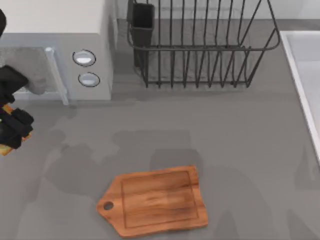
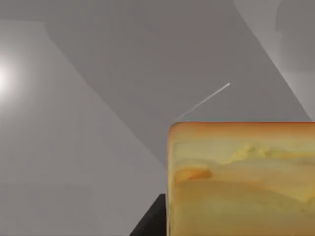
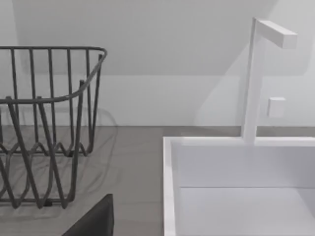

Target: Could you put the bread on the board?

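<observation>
At the table's far left edge the left gripper (image 1: 12, 131) is clenched on the bread (image 2: 241, 179), held above the counter, so the carry step looks in hand. Next it should swing right to the board (image 1: 157, 201), well apart at bottom centre, and lower. I cannot tell the right gripper's state.

Bread (image 2: 241, 179) — golden, blocky — at the table's left; brown board (image 1: 156, 201) lies flat, bare.
</observation>
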`<state>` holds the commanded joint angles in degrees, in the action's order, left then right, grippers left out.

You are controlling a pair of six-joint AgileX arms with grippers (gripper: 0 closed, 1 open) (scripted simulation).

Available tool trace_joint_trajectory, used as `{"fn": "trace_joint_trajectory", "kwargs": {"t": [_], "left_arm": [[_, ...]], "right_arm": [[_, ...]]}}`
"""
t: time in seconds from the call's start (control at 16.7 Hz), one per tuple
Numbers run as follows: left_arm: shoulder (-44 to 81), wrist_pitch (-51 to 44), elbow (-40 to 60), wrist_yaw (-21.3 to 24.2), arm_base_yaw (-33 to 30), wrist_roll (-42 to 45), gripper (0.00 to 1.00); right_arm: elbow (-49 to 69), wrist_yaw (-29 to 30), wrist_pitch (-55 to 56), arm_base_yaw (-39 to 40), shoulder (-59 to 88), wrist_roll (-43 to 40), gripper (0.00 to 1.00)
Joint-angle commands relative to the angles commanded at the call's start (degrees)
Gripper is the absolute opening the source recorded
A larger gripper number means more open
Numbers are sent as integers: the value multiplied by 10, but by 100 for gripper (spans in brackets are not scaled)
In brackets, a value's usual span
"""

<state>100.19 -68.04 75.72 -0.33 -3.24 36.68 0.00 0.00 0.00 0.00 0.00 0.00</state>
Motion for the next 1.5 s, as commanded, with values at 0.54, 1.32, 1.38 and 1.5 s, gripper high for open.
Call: {"fn": "trace_joint_trajectory", "kwargs": {"t": [0.54,1.32,1.38,1.5], "left_arm": [[2,-4,31,-16,-224,-376,0],[59,82,7,3,-448,-832,0],[60,82,6,4,-449,-834,0],[60,82,6,4,-449,-834,0]], "right_arm": [[0,0,0,0,0,0,100],[0,0,0,0,0,0,100],[0,0,0,0,0,0,100],[0,0,0,0,0,0,100]]}}
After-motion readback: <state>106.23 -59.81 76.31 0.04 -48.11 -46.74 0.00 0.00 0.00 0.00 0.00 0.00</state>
